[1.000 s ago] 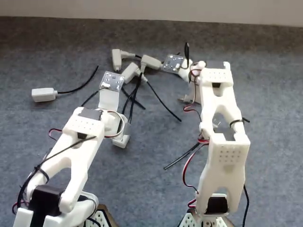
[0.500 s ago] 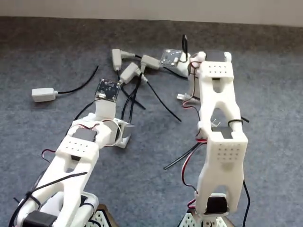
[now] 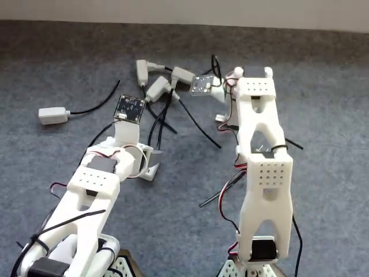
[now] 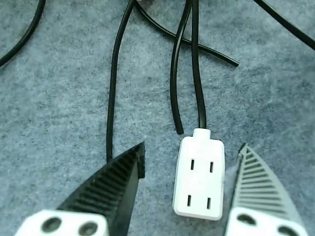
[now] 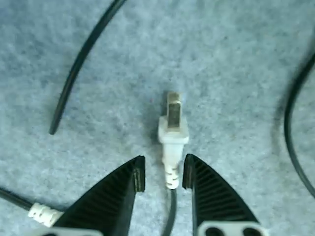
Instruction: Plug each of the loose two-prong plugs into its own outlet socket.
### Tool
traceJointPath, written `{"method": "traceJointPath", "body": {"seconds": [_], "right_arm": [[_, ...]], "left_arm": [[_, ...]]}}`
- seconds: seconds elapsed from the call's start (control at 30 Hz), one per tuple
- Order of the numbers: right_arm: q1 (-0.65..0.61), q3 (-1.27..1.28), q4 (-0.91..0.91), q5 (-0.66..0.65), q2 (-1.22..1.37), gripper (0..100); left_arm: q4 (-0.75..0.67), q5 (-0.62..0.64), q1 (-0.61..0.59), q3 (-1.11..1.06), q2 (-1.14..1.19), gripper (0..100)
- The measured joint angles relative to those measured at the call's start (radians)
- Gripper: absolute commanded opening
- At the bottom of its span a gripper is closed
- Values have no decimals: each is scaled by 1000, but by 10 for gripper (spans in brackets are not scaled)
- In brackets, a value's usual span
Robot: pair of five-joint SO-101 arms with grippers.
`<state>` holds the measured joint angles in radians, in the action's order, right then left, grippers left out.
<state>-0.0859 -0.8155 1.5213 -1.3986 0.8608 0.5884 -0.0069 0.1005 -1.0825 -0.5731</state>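
A white two-prong plug [image 5: 173,132] lay flat on the grey carpet [image 5: 236,59], prongs pointing away from the right gripper [image 5: 163,173]. That gripper's jaws stood narrowly open astride the plug's ribbed cord end. A slim gap showed on each side, and neither finger visibly pressed it.

A white outlet socket [image 4: 199,178], with two pairs of slots facing up, lay between the widely parted jaws of the left gripper [image 4: 192,150], nearer the grey finger than the black one and gripped by neither. Its cord [image 4: 197,64] ran straight away from it, with the cut end of a second black cord [image 4: 173,83] just beside the socket's top.

In the high view, three white connectors [image 3: 158,88] clustered beyond both arms. A separate white block [image 3: 53,115] lay well apart, beyond the left arm.
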Motion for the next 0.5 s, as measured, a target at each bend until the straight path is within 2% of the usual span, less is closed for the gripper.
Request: {"method": "traceJointPath", "body": {"seconds": [0.33,0.5], "right_arm": [[-43,-190,-8,-12,173,133],[-40,-279,-12,-14,250,9]], "left_arm": [[-14,0,0,0,0,295],[-20,0,0,0,0,295]]}}
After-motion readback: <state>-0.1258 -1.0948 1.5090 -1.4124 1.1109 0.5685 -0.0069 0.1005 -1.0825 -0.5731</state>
